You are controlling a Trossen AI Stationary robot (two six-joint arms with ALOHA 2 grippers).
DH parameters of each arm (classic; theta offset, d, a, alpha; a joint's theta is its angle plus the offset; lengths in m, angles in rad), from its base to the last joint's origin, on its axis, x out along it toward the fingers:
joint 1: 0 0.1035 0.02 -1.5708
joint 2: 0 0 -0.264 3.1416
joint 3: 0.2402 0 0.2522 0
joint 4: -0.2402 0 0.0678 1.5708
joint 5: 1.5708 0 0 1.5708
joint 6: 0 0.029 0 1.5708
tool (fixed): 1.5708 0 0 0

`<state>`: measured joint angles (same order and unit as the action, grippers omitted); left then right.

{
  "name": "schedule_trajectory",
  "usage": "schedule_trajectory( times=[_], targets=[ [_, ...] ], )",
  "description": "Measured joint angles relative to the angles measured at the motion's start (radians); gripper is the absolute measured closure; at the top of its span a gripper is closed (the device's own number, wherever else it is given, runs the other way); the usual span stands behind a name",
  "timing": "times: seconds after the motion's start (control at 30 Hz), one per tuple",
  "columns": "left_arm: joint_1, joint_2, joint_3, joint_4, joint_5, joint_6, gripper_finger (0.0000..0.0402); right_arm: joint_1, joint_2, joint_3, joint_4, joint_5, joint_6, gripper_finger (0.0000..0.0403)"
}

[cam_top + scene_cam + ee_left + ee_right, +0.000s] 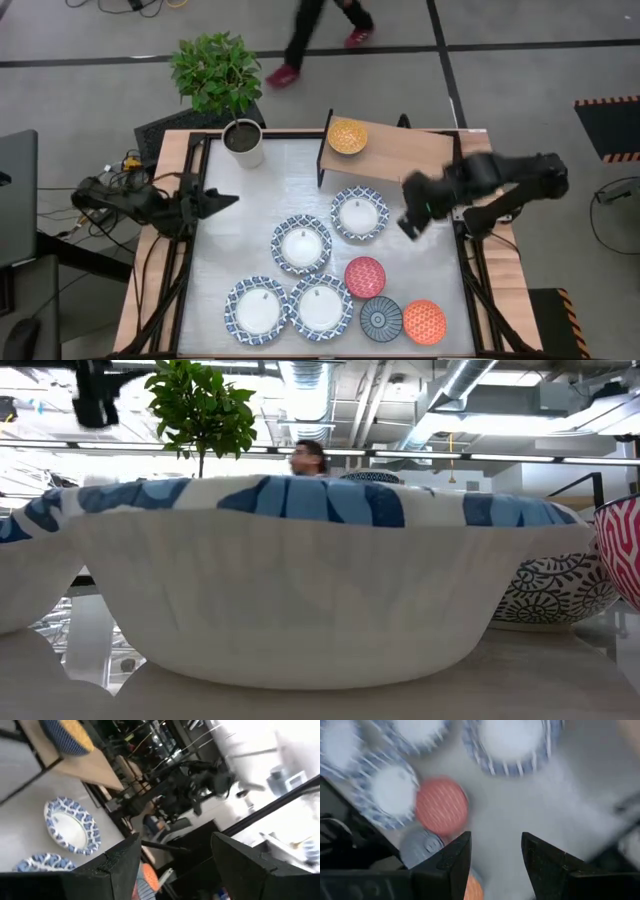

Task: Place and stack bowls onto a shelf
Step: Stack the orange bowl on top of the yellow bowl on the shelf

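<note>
The shelf [405, 148] stands at the table's far right and carries the yellow-orange bowl [347, 136] on its left end. Four blue-and-white bowls [360, 213] [301, 245] [258, 308] [321, 306] sit on the table. The red bowl [365, 277], the dark blue-grey bowl [381, 319] and the orange bowl [424, 322] lie near the near right corner. My right gripper [410, 222] hangs open above bare table, right of the farthest blue-and-white bowl; its wrist view shows the red bowl [441, 806] below it. My left gripper [225, 200] waits open at the left edge.
A white plant pot [243, 143] with a green plant stands at the far left, beside the shelf. A person [320, 30] walks on the floor beyond the far edge. In the low view a blue-and-white bowl [300, 580] fills the foreground. Bare table lies along the left side.
</note>
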<state>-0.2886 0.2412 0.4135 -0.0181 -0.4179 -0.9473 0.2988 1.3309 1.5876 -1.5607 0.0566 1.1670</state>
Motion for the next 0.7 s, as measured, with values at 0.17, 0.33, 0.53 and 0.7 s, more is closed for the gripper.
schedule_trajectory(
  times=[0.17,0.33,0.53,0.7],
  targets=[
    [0.001,0.2,0.233,-0.196,0.038,0.059,0.0173,0.257,-0.029,-0.207,0.097,-0.007,0.258,0.0204],
    [0.031,0.38,0.403,-0.344,0.174,0.103,0.0173,0.449,-0.005,-0.355,0.286,-0.008,0.282,0.0204],
    [0.09,0.521,0.451,-0.372,0.39,0.124,0.0173,0.57,0.017,-0.486,0.509,-0.039,0.355,0.0204],
    [0.128,0.597,0.451,-0.375,0.48,0.128,0.0173,0.606,0.017,-0.573,0.596,-0.039,0.37,0.0204]
  ],
)
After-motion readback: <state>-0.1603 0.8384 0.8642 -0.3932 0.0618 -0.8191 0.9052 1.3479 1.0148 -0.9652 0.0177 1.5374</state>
